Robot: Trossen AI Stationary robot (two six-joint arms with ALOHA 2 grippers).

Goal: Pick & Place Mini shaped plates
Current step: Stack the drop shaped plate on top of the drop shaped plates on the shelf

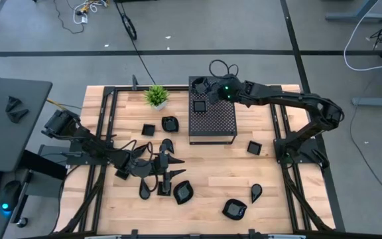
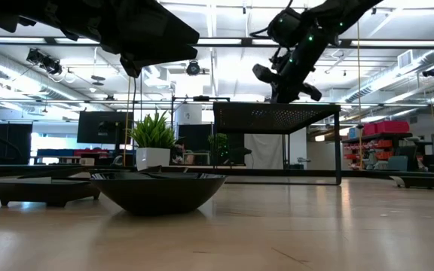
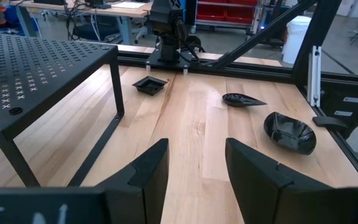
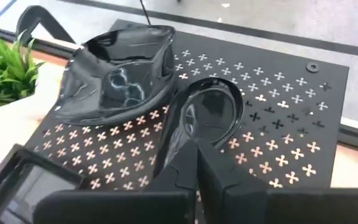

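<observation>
Two plates already lie on the perforated box [image 1: 212, 118]: a square one [image 1: 199, 105] near its left edge and a larger folded-looking one [image 4: 118, 71] at its far left corner, beside the potted plant [image 1: 156, 95]. Your right gripper [image 4: 196, 163] is over that far corner with its fingers pressed together on the near rim of a teardrop plate [image 4: 207, 115], which tilts against the box top just beside the folded one. If you mean to leave it here, lower until the plate sits flat on the perforated surface, then part the fingers and lift straight up so the rim does not catch and flip. Keep it from riding up on its neighbour; nudge toward the open middle of the box if it crowds. Your left gripper [image 3: 194, 165] hovers well above the near left of the worktop [image 1: 270, 179], fingers apart and empty, among the remaining plates [image 1: 183, 192]; hold it there, clear of the box legs, until the right arm backs away.
</observation>
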